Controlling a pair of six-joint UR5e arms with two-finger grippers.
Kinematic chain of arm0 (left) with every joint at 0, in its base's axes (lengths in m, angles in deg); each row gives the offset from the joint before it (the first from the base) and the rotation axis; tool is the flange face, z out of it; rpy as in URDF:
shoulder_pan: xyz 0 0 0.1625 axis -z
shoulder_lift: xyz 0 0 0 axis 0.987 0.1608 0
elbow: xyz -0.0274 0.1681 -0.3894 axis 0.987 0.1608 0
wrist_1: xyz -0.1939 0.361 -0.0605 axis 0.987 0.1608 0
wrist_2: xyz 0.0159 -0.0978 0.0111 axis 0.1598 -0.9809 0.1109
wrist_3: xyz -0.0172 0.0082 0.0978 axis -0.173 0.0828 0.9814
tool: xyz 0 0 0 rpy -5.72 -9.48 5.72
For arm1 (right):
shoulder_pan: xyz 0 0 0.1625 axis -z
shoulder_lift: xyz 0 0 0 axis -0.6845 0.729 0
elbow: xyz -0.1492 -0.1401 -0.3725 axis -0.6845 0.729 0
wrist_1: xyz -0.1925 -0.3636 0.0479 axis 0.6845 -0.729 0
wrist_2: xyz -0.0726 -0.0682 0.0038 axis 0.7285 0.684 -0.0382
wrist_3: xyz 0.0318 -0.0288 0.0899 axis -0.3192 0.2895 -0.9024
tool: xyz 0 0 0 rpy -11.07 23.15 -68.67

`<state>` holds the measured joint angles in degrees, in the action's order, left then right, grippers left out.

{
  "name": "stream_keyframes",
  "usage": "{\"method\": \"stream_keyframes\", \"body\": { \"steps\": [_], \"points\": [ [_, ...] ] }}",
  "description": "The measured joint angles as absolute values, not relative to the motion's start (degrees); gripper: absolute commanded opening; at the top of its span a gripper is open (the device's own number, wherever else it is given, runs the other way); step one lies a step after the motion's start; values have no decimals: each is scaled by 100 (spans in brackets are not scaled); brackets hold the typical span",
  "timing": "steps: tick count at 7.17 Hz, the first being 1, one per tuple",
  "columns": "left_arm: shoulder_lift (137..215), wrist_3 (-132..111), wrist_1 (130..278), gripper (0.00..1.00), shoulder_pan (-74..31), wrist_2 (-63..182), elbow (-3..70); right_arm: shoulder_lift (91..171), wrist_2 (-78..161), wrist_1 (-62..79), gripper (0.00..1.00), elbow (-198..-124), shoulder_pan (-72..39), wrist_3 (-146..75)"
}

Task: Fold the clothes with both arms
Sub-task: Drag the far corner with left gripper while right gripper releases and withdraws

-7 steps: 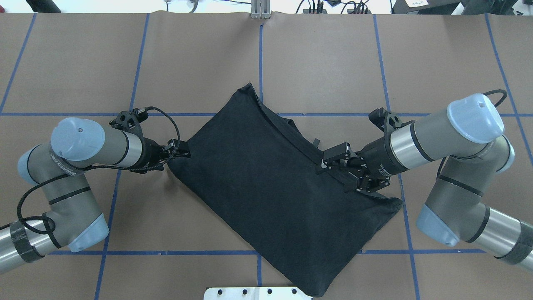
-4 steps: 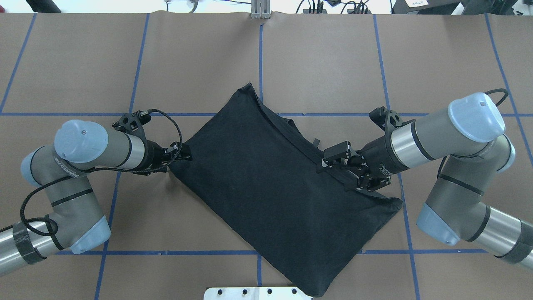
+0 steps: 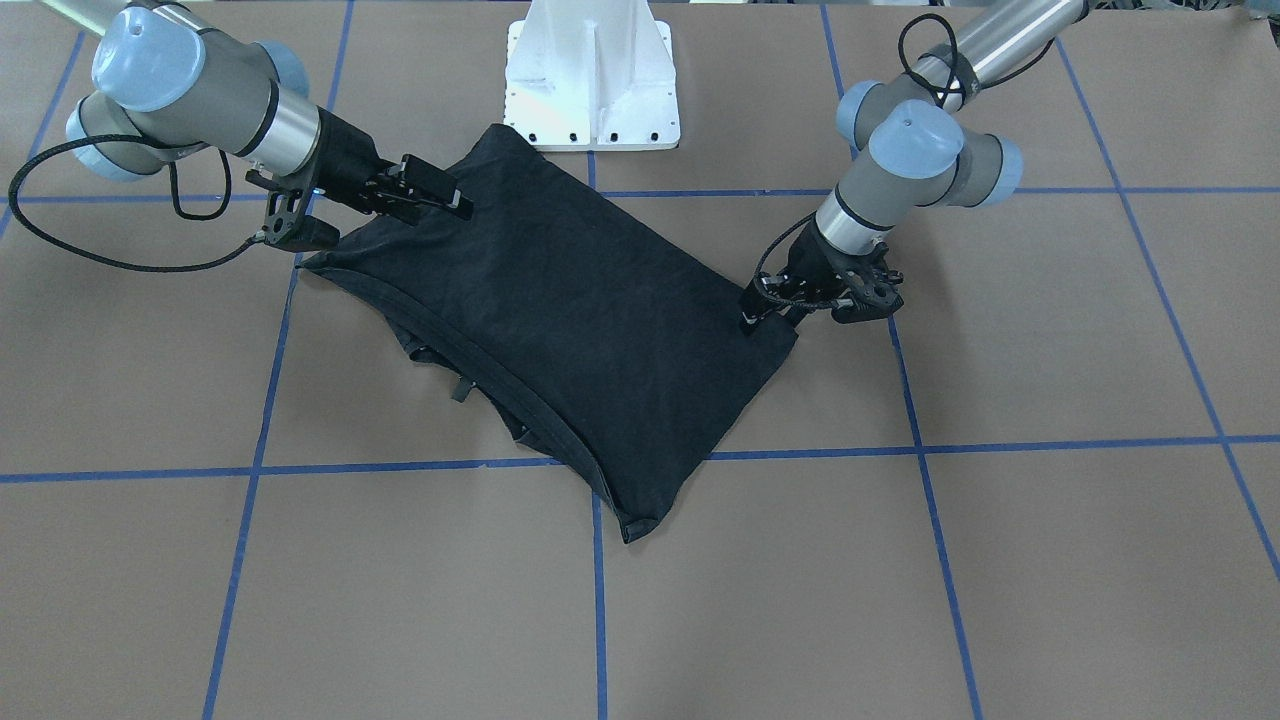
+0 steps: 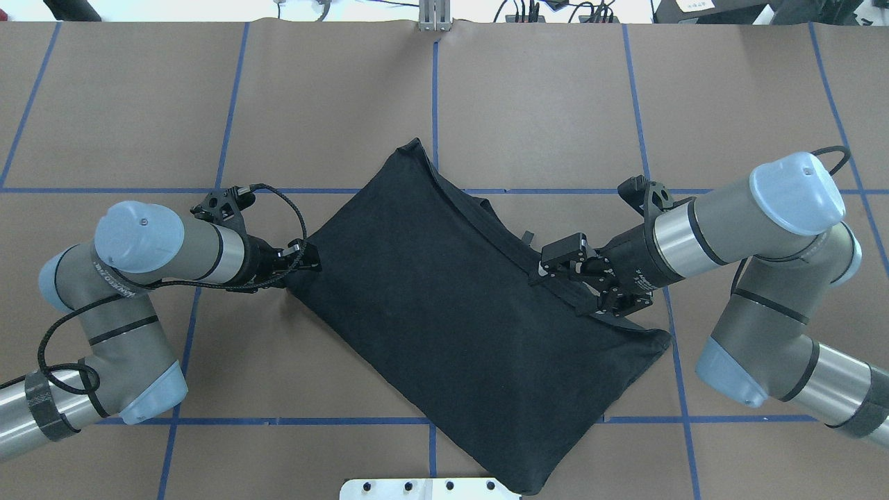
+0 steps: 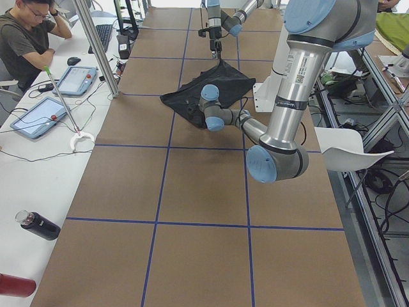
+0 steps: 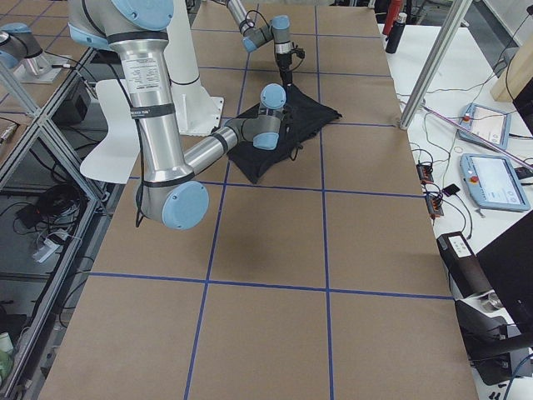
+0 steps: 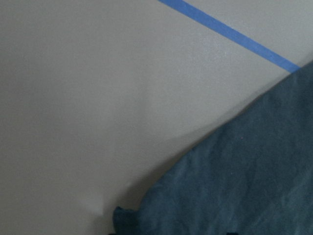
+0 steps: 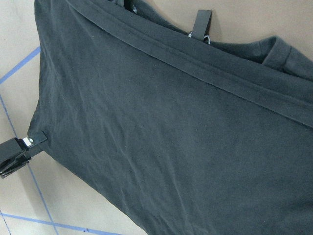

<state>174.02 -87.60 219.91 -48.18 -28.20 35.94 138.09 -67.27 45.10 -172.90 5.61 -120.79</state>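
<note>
The black T-shirt (image 4: 451, 312) lies folded in a slanted oblong on the brown table, plain side up, with its hem band and a small tag (image 8: 203, 22) along the far edge. My left gripper (image 4: 314, 258) sits low at the shirt's left corner, its fingers still well apart and starting to close at the cloth (image 3: 750, 315). One of its fingertips (image 8: 22, 147) shows in the right wrist view. The left wrist view holds only that corner (image 7: 244, 171) and bare table. My right gripper (image 4: 549, 267) hovers over the hem band near the shirt's right end (image 3: 455, 200), apparently open and holding nothing.
The white pedestal base (image 3: 592, 75) stands just behind the shirt's near corner. Blue tape lines (image 4: 434, 97) grid the table. In the left view, a seated person (image 5: 25, 38), tablets, a metal post (image 5: 96, 45) and a bottle (image 5: 38, 225) are at a side desk.
My left gripper has slid slightly right, and the shirt's left corner shifted with it. The right gripper has stayed about where it was.
</note>
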Motion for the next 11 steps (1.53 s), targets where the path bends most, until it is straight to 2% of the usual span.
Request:
{"method": "stream_keyframes", "body": {
  "steps": [1, 2, 8, 9, 11],
  "points": [
    [17408, -8760, 21991, 5, -4819, -2826, 3602, 13811, -6727, 4510, 100, -17291, 552, -12079],
    [17411, -8760, 21989, 0, -4817, -2829, 3606, 13811, -6729, 4510, 100, -17291, 537, -12079],
    [17411, -8690, 21672, 0, -4601, -2800, 3711, 13821, -6732, 4510, 100, -17283, 441, -12079],
    [17517, -8642, 21571, 0, -4450, -2748, 3596, 13824, -6734, 4510, 100, -17287, 398, -12079],
    [18169, -8583, 21524, 0, -4138, -2536, 2883, 13824, -6734, 4510, 100, -17290, 328, -12085]
  ]
}}
